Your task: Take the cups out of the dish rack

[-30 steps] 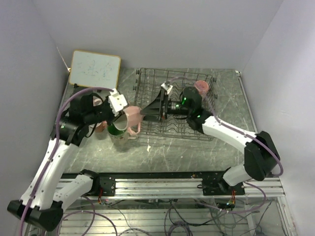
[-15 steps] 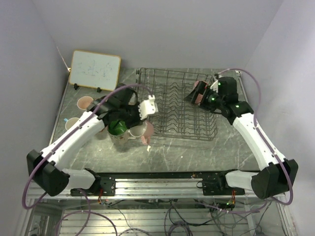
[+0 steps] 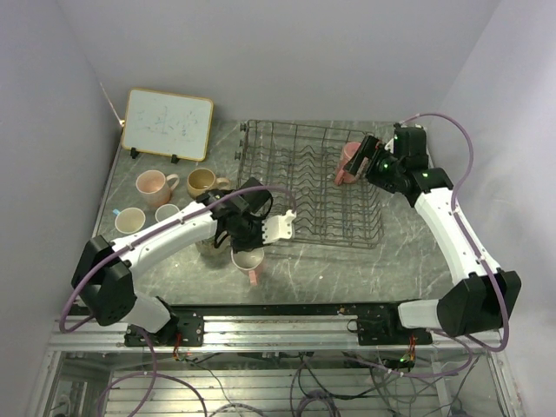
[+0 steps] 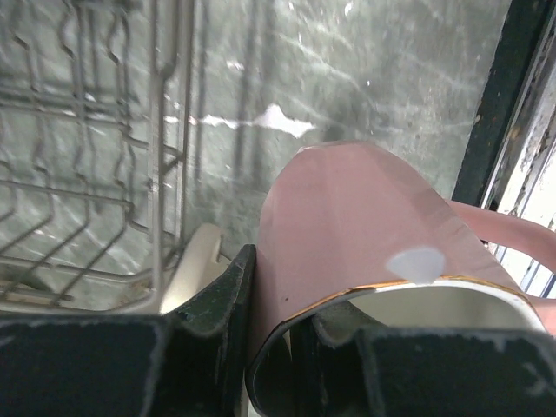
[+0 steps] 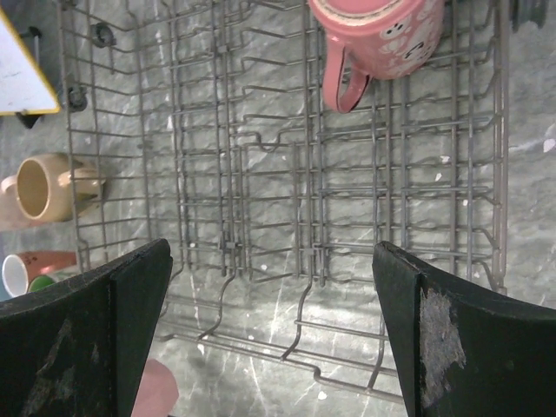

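Top external: left fingers, clamped on a pink cup, moved nearer the left base — right fingers apart.

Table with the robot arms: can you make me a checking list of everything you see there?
Surface: dark marbled table with pale veins.
Job's things: dish rack holds one spotted pink cup; left of it stand a pink cup, a tan cup, a cream cup and a pale cup.
Clutter: whiteboard at the far left corner.
End effectors: left end effector shut on the rim of a held pink cup; right end effector open, above the rack.
Cables: purple cables loop along both arms; loose wires under the front rail.
Surroundings: plain walls; nothing else seen.
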{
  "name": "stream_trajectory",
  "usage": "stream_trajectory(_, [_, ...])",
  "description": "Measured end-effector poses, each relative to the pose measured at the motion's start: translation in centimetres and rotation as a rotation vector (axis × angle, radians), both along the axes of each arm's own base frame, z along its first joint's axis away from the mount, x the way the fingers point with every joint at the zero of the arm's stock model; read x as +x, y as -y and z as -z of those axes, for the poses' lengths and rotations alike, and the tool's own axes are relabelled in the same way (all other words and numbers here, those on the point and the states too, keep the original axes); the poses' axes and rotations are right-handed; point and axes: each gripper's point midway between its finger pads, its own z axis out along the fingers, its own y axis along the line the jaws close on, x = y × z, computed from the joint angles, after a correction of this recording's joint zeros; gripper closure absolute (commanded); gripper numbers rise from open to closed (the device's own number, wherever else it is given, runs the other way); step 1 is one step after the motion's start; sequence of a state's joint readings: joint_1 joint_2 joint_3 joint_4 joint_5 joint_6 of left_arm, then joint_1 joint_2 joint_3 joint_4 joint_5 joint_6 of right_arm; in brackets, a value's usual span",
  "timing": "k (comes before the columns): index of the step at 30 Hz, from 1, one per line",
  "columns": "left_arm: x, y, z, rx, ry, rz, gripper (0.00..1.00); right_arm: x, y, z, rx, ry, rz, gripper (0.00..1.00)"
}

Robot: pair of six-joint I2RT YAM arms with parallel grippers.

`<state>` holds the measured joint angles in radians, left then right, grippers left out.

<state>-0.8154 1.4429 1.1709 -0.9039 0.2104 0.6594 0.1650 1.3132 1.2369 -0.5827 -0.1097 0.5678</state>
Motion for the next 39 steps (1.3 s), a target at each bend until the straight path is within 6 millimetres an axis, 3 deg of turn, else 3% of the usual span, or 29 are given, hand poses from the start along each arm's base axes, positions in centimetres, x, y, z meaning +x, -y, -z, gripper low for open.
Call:
stream_trajectory(4, [-0.6, -1.3, 1.7, 0.064, -0.037, -0.032, 0.93, 1.2, 0.3, 1.0, -0.021, -0.026, 0.023, 0.0])
stream_trajectory(10, [-0.5, -1.3, 2.7, 0.085, -0.067, -0.103, 0.93, 3.5, -0.1, 3.6, -0.065, -0.083, 0.038, 0.0])
stream_trajectory(20, [0.5, -1.2, 5.6, 0.142, -0.1, -0.298, 0.91, 6.1, -3.0, 6.5, -0.248, -0.092, 0.042, 0.0])
stream_trajectory(24, [0.5, -1.4, 6.0, 0.158, -0.111, -0.36, 0.37, 7.3, -3.7, 7.9, -0.326, -0.093, 0.056, 0.0])
stream_trajectory(26, [0.6, -1.4, 5.9, 0.156, -0.109, -0.381, 0.16, 8.1, -3.4, 8.8, -0.357, -0.102, 0.074, 0.02])
stream_trajectory(32, [0.5, -1.6, 4.9, 0.133, -0.098, -0.437, 0.01, 9.2, -2.0, 11.7, -0.453, -0.135, 0.136, 0.07])
stream_trajectory(34, [0.4, -1.7, 4.0, 0.116, -0.09, -0.439, 0.01, 9.4, -1.8, 12.1, -0.475, -0.132, 0.153, 0.09])
stream_trajectory(39, [0.5, -0.9, -0.6, 0.03, -0.066, -0.409, 0.01, 10.0, -1.5, 12.5, -0.504, -0.11, 0.194, 0.18])
